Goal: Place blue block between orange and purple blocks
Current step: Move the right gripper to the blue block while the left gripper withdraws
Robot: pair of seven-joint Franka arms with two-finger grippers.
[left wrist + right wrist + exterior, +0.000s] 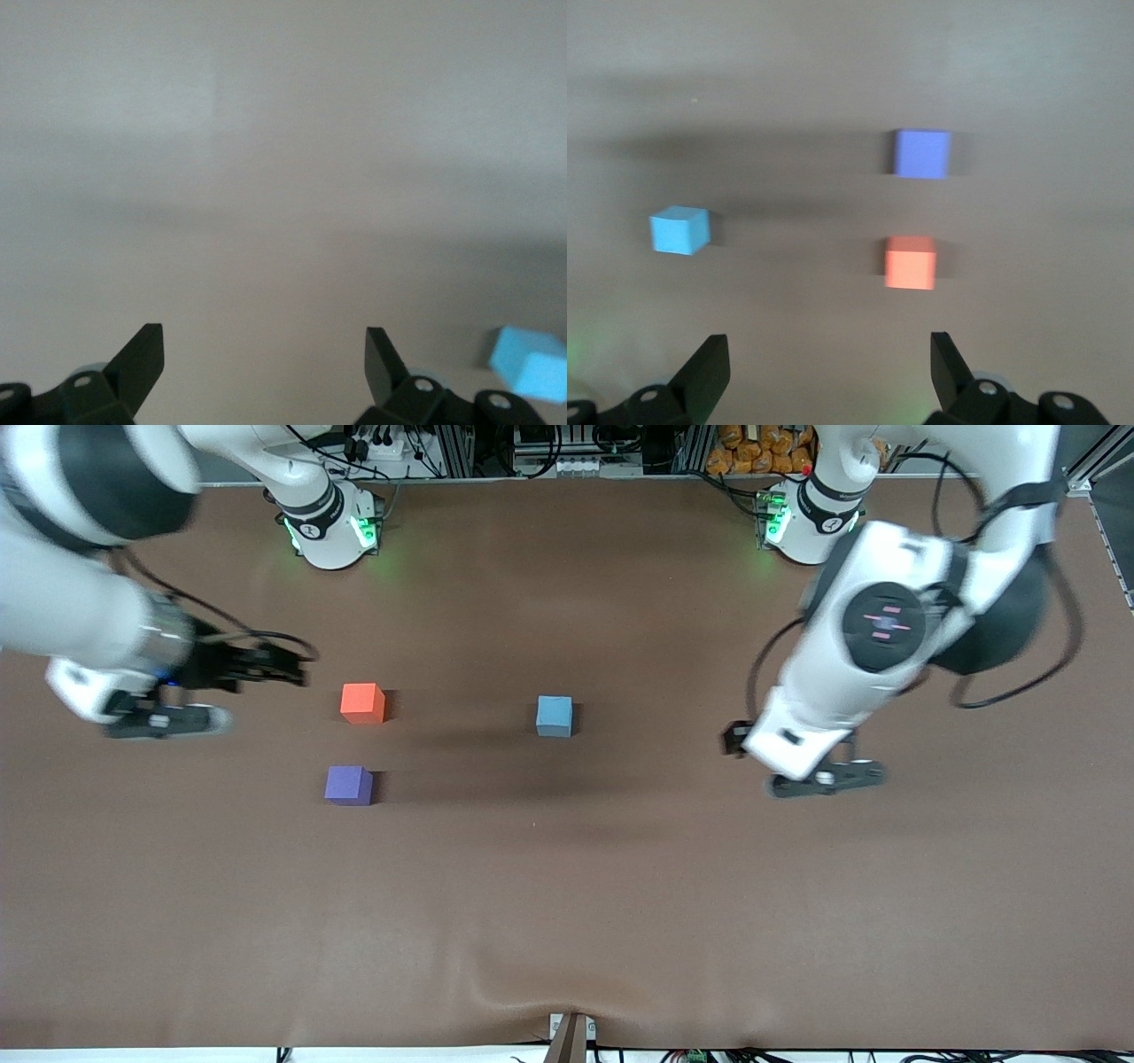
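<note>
Brown table [567,921] takes up nearly the whole front view, bare cloth apart from three small cubes. Both white arms hang above it, one at each end. The right arm comes in from its own end, and the right gripper [177,717] is in the air over bare table beside the orange block [362,702], toward the right arm's end. In the right wrist view its two dark fingers [704,372] stand wide apart with nothing between them. The left gripper [824,778] is in the air over bare table, well apart from the orange block and toward the left arm's end; the left wrist view shows its fingers [142,359] spread just as wide, holding nothing.

All three cubes sit flat on the cloth and none touches another. The purple block [348,785] lies nearer to the front camera than the orange block, close by it with a strip of bare table between the two. The blue block [555,716] sits well apart from the orange block, toward the left arm's end of the table, about level with it.
</note>
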